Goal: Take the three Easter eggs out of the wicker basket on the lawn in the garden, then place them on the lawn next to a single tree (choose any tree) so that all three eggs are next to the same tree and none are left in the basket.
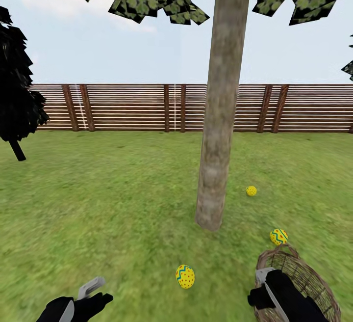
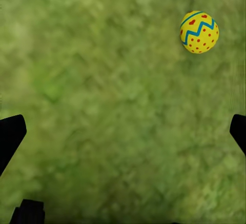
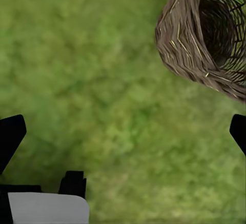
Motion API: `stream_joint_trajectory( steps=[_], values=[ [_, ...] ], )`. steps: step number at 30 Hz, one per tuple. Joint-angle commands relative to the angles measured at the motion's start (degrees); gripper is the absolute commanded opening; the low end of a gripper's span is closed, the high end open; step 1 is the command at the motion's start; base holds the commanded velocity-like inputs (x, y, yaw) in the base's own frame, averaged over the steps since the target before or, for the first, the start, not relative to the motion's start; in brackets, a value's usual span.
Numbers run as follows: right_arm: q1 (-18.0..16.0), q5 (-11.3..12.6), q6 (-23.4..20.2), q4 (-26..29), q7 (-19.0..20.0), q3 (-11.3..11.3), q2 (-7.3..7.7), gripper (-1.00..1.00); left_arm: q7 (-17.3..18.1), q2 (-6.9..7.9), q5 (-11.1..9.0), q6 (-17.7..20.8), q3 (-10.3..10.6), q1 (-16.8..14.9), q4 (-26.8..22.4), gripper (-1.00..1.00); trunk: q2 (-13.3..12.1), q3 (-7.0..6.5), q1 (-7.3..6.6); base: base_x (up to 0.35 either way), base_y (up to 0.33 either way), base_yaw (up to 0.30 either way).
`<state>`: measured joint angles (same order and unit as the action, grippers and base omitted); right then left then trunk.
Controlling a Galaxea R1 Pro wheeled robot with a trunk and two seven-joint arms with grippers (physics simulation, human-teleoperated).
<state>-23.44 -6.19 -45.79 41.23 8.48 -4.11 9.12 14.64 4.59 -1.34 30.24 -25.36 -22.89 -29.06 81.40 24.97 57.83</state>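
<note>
Three Easter eggs [image 1: 185, 277] [image 1: 278, 236] [image 1: 251, 191]: you see them near the tree [image 1: 215, 165].
Writing: none legible.
Wicker basket [image 1: 306, 278]: by the right gripper.
Left gripper [image 2: 123, 131], right gripper [image 3: 123, 131]: spread, empty.

No readable text, labels, brands, numbers or signs in any view; the eggs carry only zigzag bands, hearts and dots.

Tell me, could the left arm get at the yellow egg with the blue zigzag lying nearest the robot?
Probably yes. The left gripper is open over bare lawn, the yellow zigzag egg lies just ahead, and nothing stands between them.
</note>
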Motion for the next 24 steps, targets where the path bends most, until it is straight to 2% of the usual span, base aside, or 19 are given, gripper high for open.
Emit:
stream_joint_trajectory(
  steps=[1, 9, 24],
  values=[
    [-0.03, -0.6, -0.25, 0.09, 0.47, -0.17, 0.04, 1.0, 0.2, -0.03, -0.14, 0.43, -0.31, -0.04, -0.09, 1.0, -0.38, -0.12, -0.23, 0.0, 0.0, 0.0],
    [-0.02, -0.63, -0.26, 0.16, 0.43, -0.2, -0.64, 1.0, 0.27, 0.03, -0.15, 0.51, -0.31, -0.05, -0.12, 1.0, -3.58, -1.55, -1.98, 0.0, 0.0, 0.0],
    [-0.03, -0.68, -0.27, 0.17, 0.39, -0.02, -0.63, 1.0, 0.28, -0.01, -0.11, 0.52, -0.22, -0.05, -0.05, 1.0, -9.6, -4.25, -5.28, 0.0, 0.0, 0.0]
  ],
)
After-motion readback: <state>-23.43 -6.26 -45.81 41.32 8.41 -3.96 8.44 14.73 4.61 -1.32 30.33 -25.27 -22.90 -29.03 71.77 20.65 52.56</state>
